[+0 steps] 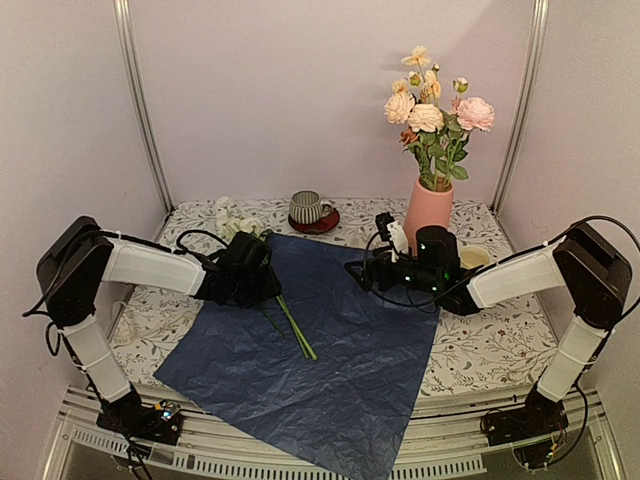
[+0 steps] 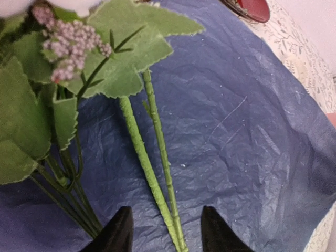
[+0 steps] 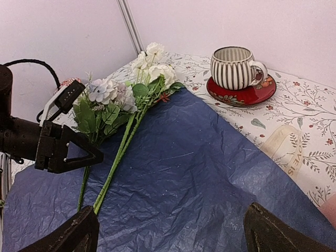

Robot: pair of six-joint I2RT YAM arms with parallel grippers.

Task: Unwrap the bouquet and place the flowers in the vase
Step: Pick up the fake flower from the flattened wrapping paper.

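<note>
I had the table (image 1: 480, 350) with its flower-printed cloth in view, and most of it was covered by the crinkled dark-blue wrapping paper (image 1: 350, 350), lying open and flat. So I judged the unwrapping done.

At the far right stood the tall salmon-pink tapered vase (image 1: 428, 212), upright, with a cluster of cream, peach and pink blooms (image 1: 430, 115) already in it. That looked like roughly half the job.

What was left lay on the paper's left side: a small bunch of white and lilac artificial flowers on long green stems (image 3: 113, 113), heads towards the far-left corner, stem ends towards me.

The left gripper (image 2: 165, 231) was down over those stems. Its jaws stood apart on either side of two of them, with paper showing on both sides of the stems — no grip yet. The right gripper (image 3: 170, 231) hung wide open and empty above the paper, just in front of the vase.

For the carry across, I reckoned the right arm sat squarely in the path to the vase, and the blooms already in it crowded the mouth.

Smaller things were a striped cup (image 3: 233, 68) on a red saucer (image 3: 257, 93) at the far edge, a cream mug (image 1: 475, 257) half hidden behind the right arm, and a cream ribbon (image 3: 286, 152) loose on the cloth — none of them in the way.
</note>
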